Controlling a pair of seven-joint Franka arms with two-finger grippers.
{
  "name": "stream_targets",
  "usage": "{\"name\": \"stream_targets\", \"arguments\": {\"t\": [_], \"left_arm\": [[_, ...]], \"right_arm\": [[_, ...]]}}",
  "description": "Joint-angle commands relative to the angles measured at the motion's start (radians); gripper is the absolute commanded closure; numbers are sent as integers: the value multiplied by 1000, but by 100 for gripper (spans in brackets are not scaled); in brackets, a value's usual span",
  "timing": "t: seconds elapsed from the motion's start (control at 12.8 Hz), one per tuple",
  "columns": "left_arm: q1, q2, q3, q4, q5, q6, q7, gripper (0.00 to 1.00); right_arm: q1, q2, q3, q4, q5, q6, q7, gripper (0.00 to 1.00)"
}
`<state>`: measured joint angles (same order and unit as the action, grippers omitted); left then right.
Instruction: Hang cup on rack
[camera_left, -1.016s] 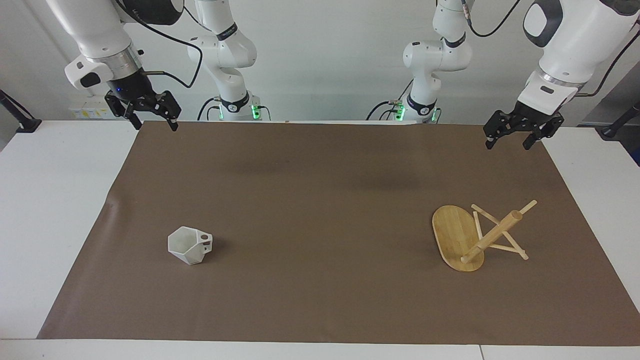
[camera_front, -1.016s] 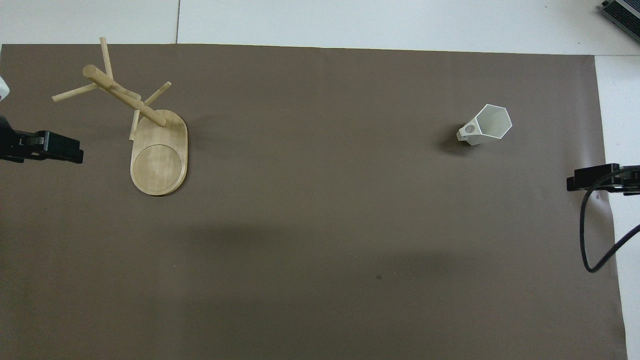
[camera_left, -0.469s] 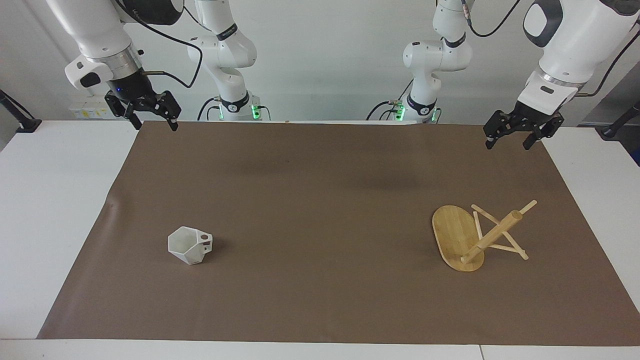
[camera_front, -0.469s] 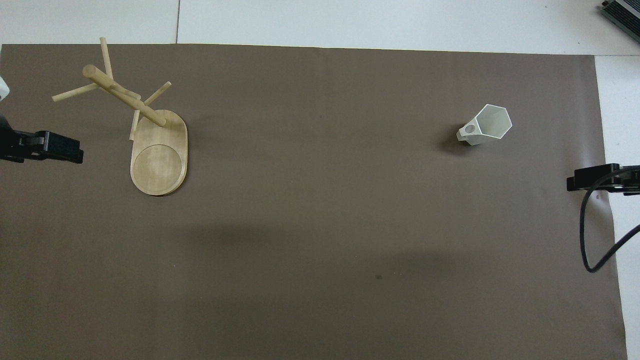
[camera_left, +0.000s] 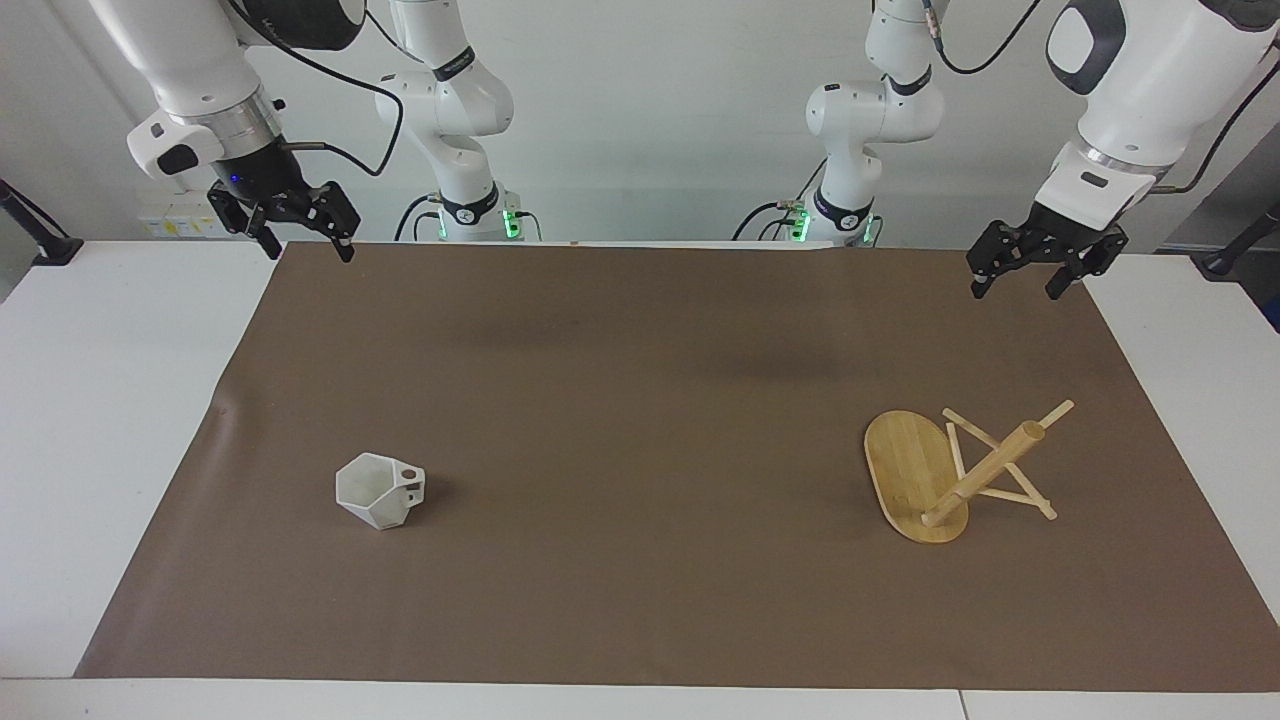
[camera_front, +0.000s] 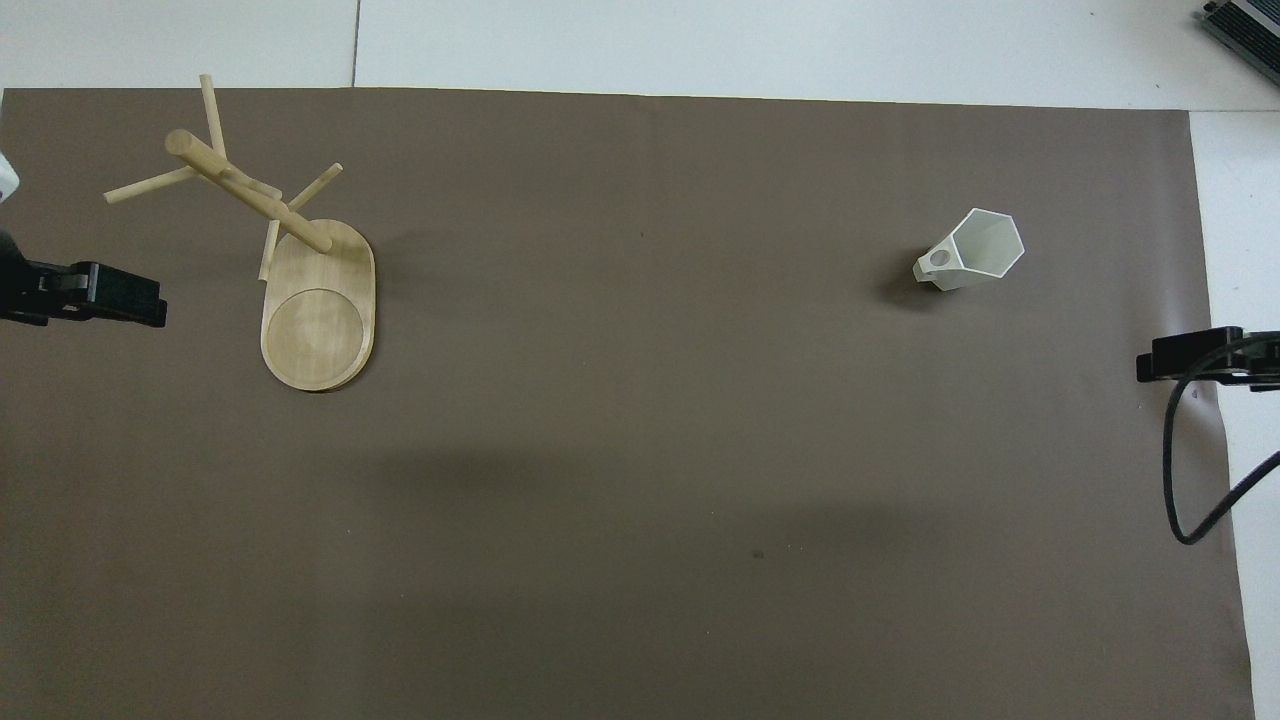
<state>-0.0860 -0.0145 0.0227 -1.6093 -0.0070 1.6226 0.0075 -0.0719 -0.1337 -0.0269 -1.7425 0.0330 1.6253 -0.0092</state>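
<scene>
We see the cup (camera_left: 379, 490) standing upright on the brown mat (camera_left: 640, 400) that covers most of the counter (camera_left: 100, 400), toward the right arm's end and closer to the mat's edge away from the robots than to the edge by their bases; its hexagonal mouth is open to view and its pierced handle points toward the middle of the mat. The rack (camera_left: 960, 478) stands toward the left arm's end of the mat, well apart from the cup, with its oval base flat on the mat, its thick post rising from it and its thin pegs crossing near the top. Our right claw (camera_left: 305, 245) hangs in the air over the right arm's end of the mat, fingers spread and holding nothing. Our left claw (camera_left: 1020, 280) hangs over the left arm's end of the mat, likewise spread and empty.
</scene>
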Motion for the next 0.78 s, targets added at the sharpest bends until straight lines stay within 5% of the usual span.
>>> {"name": "stream_targets", "arguments": {"t": [0.0,0.7], "left_arm": [[-5,-22,8,-20,-5,-9,-9,0],[-5,-22,8,-20,-5,-9,-7,0]], "right_arm": [[0,-12,-2,-9,-15,7,14,0],[0,-12,-1,-9,-15,-1,8,0]]}}
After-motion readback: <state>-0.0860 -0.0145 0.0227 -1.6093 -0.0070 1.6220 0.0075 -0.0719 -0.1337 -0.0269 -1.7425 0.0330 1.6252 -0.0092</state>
